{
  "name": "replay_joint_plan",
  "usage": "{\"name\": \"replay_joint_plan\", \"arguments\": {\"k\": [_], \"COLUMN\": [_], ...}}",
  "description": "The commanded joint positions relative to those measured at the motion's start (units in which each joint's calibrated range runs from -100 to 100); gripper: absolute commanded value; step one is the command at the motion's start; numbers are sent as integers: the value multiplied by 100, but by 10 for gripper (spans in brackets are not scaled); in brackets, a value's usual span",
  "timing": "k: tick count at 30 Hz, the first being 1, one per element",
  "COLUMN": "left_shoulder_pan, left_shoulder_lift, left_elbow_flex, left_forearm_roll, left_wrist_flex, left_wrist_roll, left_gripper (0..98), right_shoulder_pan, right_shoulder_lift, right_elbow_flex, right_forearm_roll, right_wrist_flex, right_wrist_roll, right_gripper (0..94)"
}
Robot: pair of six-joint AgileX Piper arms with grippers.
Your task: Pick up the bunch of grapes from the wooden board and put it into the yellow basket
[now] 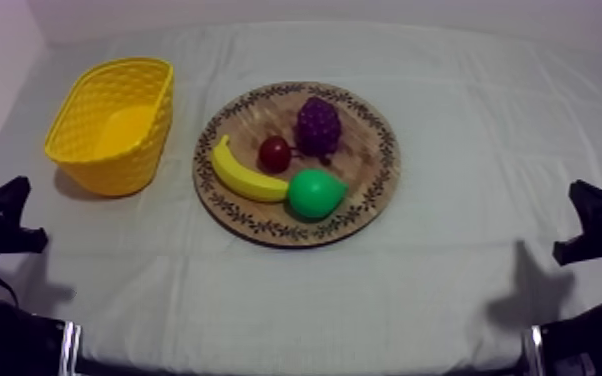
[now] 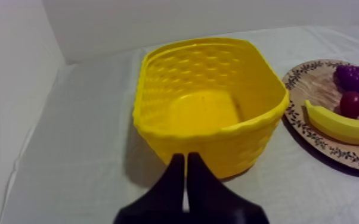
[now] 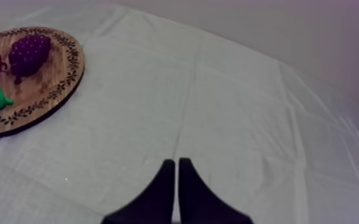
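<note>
1. Grey-white cloth covers the table; the bunch of grapes (image 1: 318, 125) lies on the wooden board (image 1: 370, 160), just beside the small red fruit (image 1: 274, 153).
2. The yellow basket (image 1: 115, 165) stands apart, on my left.
3. The left gripper (image 2: 186, 161) and the right gripper (image 3: 176, 164) are both closed on nothing.
4. The reach seems not yet begun; next, one arm must open over the grapes.

basket (image 1: 113, 122) left of board (image 1: 370, 195); grapes (image 1: 318, 125) behind pear (image 1: 315, 194) on it.
</note>
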Motion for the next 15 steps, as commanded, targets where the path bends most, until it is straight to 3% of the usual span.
{"name": "replay_joint_plan", "arguments": {"k": [1, 15], "left_shoulder_pan": [93, 100], "left_shoulder_lift": [0, 0], "left_elbow_flex": [118, 108], "left_forearm_roll": [-16, -16], "left_wrist_flex": [-389, -358], "left_wrist_roll": [229, 165], "left_gripper": [0, 0], "right_shoulder_pan": [0, 0], "right_shoulder_lift": [0, 0], "right_elbow_flex": [-1, -1], "right_forearm_roll": [-2, -2], "right_wrist_flex": [-3, -3], "right_wrist_roll": [1, 1], "right_gripper": [5, 5]}}
